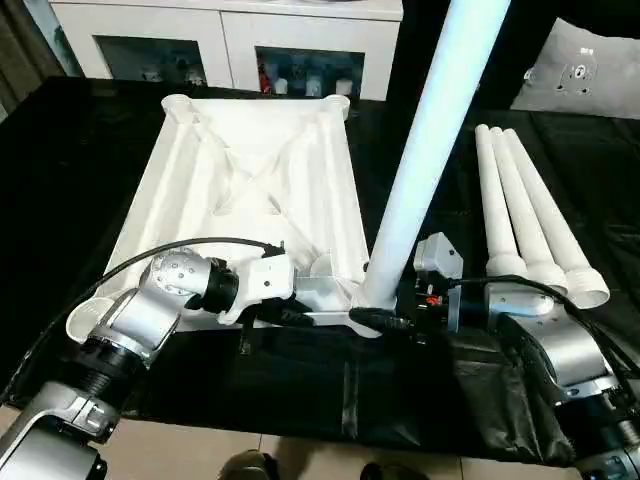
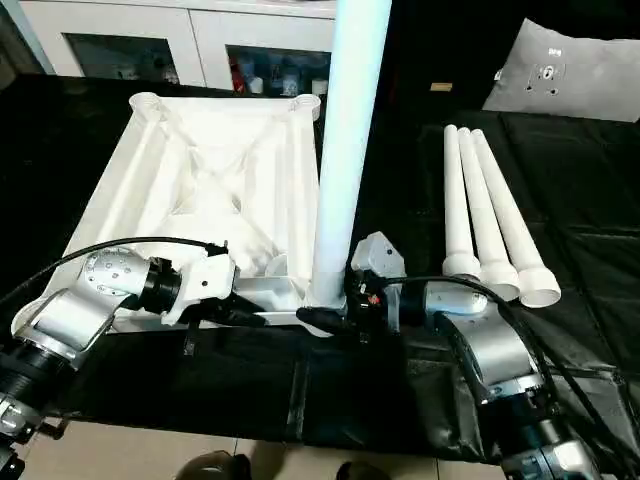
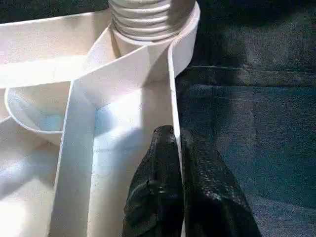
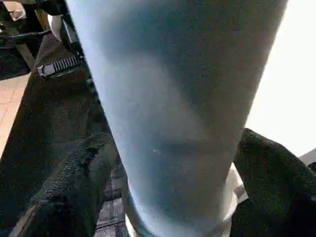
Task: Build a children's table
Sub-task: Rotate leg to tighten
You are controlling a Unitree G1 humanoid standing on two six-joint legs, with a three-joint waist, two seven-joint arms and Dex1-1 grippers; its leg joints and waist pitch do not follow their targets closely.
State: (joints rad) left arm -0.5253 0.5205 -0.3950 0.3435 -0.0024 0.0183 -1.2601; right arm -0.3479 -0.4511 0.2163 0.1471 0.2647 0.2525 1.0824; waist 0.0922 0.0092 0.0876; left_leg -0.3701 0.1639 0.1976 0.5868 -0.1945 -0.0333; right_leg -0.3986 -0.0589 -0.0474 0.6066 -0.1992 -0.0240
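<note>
Currently table top (image 1: pixel 250 190) lies upside down at frame centre on black-draped surface (image 1: pixel 80 170). Left gripper (image 3: pixel 173 197) pinches its near rim; right gripper (image 4: pixel 163 197) clamps upright leg (image 1: pixel 430 150) in the near-right corner socket. Three spare legs (image 1: pixel 525 215) lie right. White cabinet (image 1: pixel 220 40) spans the top edge.

A white cabinet (image 1: pixel 225 40) with glass doors stands behind the black cloth (image 1: pixel 60 150); beige floor tiles (image 1: pixel 200 450) lie before the cloth.
</note>
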